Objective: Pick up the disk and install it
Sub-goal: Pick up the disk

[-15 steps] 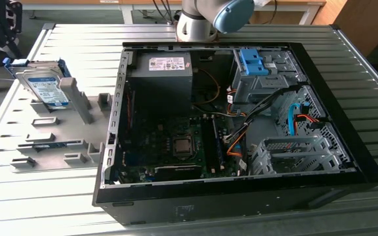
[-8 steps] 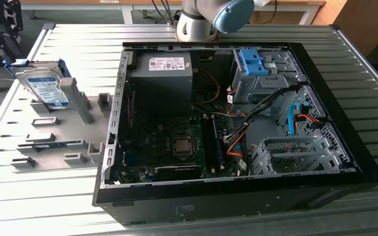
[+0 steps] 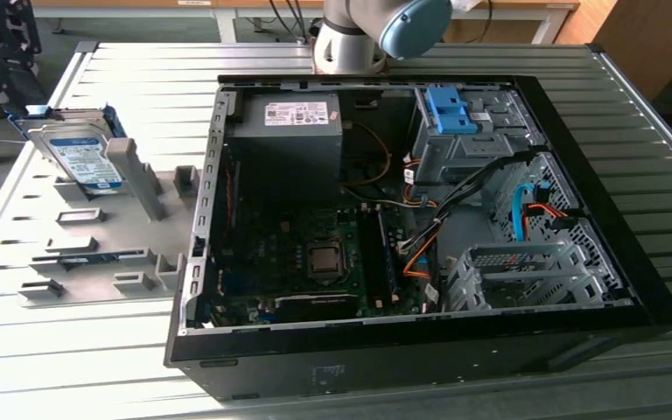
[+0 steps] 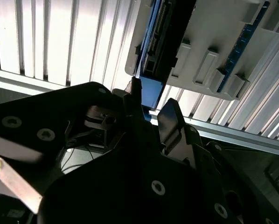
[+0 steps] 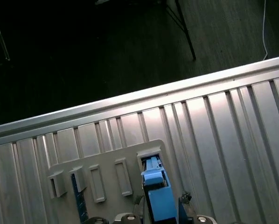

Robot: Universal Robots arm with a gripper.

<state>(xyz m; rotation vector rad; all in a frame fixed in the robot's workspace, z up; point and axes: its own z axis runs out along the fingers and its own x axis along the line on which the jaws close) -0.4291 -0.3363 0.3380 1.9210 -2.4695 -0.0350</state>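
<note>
disk parked in the rack, hand closed on its top end

watching from the side here: the gripper [image 4: 152, 105] has its two fingers [image 4: 170, 116] closed on the disk's blue carrier. right between the fingertips is the disk [image 3: 80, 157]. it's standing on edge in a slot of the grey rack [image 3: 137, 229], and in both wrist views its blue carrier edge sits in the gap between the fingers. in the exterior view the gripper is touching the disk. the rack sits on the slatted metal table [image 3: 67, 350], right beside the open pc case [image 3: 312, 219], which has the blue-clipped drive cage [image 3: 458, 122] inside it. the arm [image 3: 353, 35] shows just past the case's edge.
</note>
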